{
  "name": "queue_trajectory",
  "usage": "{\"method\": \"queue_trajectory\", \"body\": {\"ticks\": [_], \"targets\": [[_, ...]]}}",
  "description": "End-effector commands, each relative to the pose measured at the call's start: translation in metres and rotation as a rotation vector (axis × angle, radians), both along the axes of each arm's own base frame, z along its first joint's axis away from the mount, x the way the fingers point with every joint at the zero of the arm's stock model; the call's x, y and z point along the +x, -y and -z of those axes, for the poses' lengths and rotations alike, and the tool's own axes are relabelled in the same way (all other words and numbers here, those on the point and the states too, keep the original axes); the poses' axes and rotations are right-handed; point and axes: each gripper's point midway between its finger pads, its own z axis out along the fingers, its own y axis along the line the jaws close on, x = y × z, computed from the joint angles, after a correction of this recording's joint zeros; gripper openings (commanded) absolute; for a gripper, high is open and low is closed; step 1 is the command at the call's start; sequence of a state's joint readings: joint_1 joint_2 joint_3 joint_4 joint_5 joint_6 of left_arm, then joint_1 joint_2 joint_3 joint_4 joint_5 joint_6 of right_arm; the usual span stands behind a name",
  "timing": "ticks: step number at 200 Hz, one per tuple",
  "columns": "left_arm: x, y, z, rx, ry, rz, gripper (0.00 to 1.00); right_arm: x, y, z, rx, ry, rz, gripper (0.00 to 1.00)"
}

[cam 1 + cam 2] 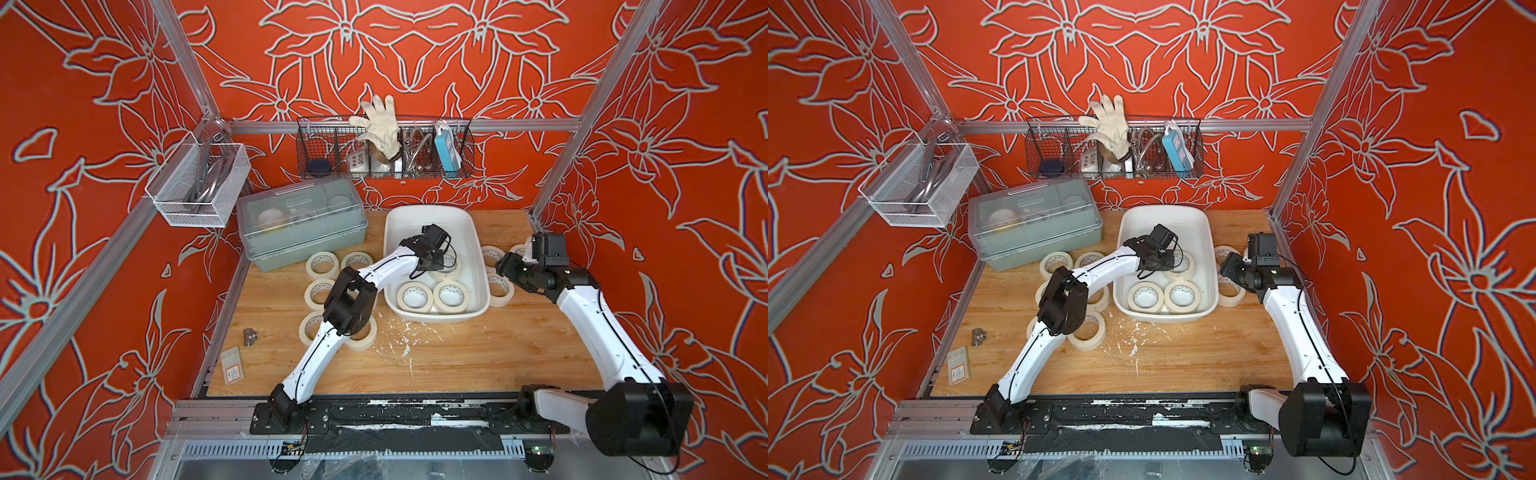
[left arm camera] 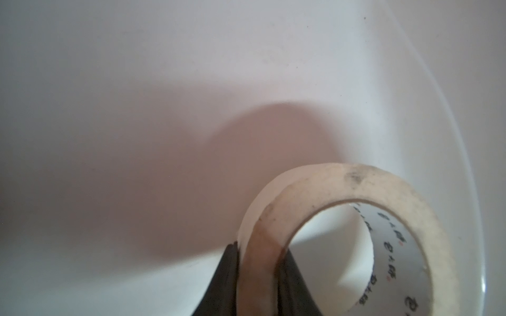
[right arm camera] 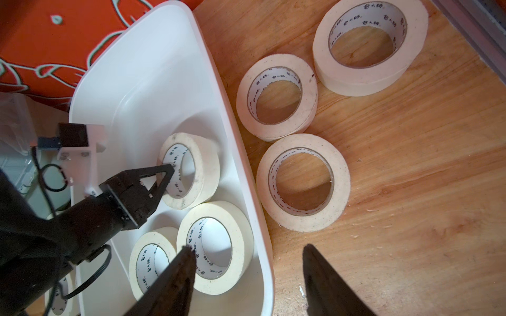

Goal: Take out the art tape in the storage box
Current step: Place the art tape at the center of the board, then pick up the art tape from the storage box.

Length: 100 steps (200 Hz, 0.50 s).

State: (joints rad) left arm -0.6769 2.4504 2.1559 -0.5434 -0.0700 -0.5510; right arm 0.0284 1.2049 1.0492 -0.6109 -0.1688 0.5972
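The storage box is a white tub at the back middle of the wooden table. Three art tape rolls are in it. My left gripper reaches into the box and is shut on the wall of one cream roll, one finger inside its core and one outside. Two more rolls lie flat at the box's near end. My right gripper hangs open over the box's right rim, holding nothing.
Several rolls lie on the table left of the box and three to its right. A lidded grey-green box stands at the back left. Wire baskets hang on the frame. A metal fitting and a packet lie at the left edge.
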Motion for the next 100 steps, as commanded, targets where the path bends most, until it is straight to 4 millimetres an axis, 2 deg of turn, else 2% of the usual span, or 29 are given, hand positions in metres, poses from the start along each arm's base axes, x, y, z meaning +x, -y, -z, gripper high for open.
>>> {"method": "queue_trajectory", "body": {"ticks": [1,41,100], "targets": [[-0.003,-0.002,-0.079,-0.054,0.121,0.033,0.08,-0.004,-0.005,-0.017,-0.01,0.023,-0.044,0.65],[-0.027,-0.021,-0.108,-0.011,0.133,0.074,0.03,-0.003,-0.017,-0.028,0.002,0.046,-0.109,0.65],[-0.071,-0.043,-0.137,0.073,0.141,0.179,0.0,-0.004,-0.053,-0.043,0.022,0.062,-0.239,0.65]]}}
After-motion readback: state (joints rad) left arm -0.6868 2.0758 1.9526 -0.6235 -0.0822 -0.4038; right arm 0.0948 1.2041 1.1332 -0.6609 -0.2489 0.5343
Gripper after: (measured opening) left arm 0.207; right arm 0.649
